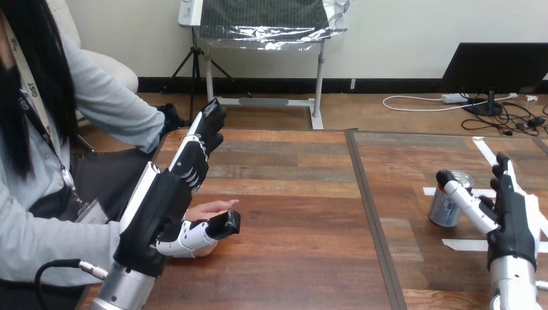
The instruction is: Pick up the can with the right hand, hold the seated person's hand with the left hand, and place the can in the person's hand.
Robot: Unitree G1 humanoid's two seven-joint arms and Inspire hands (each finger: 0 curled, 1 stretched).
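A silver can stands on the table at the right, among white tape strips. My right hand is just right of it, fingers straight and pointing away from me, the thumb lying against the can's near right side. At the left the person's hand rests on the table. My left hand is over its wrist end, fingers straight and raised towards the far edge, while the thumb reaches along the near side of the person's hand. I see no finger curled round it.
White tape strips mark the tabletop around the can. A dark seam between two tabletops runs from far to near, right of centre. The person sits at the left edge, an arm in a light sleeve above the table's far left corner.
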